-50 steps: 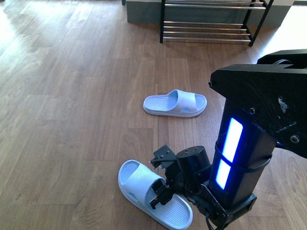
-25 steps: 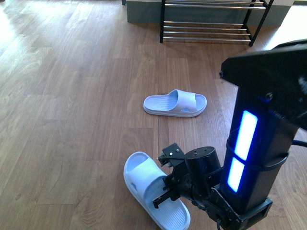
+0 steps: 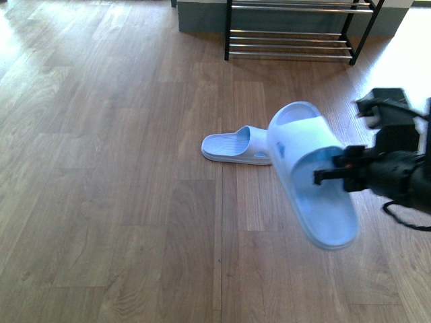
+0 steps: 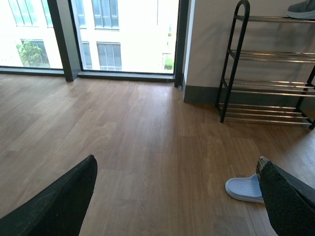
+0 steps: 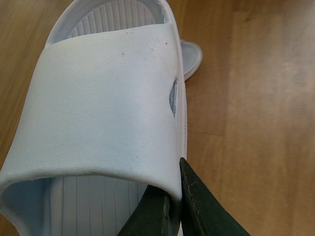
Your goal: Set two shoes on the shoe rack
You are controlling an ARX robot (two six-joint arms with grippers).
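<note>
- At the right gripper (image 5: pixel 175 195): narrow, pinched on the edge of the strap of the held slide (image 5: pixel 103 108), one finger inside the strap and one outside.
- Gripped at one side only, so probably apt to swing or slip in a fast move.
- In the front view, held in the air above the floor (image 3: pixel 101 202), tilted rather than level, footbed and strap turned towards the camera.
- Long axis running from the near end by the gripper to the far end, roughly towards the rack (image 3: pixel 296 40).
- Straight ahead of the grip and a little to the left: the rack, well apart, its chrome bars lying crosswise to the slide's length.
- Judged from that: a long forward reach needed, plus levelling the sole before it can settle on the bars.
- Just beyond the held slide and partly hidden by it: the floor slide (image 3: pixel 232 146), flat on the boards, long axis side to side, parallel to the bars.
- At the left gripper (image 4: pixel 176 164): spread wide, nothing between the fingers (image 4: pixel 59 201), only boards and, by the right finger, part of the floor slide in view.
- No sign of the left arm in the front view, so no telling which arm is nearer the floor slide.
- On the rack's top shelf, in the left wrist view, part of a grey sneaker (image 4: pixel 301 8).
</note>
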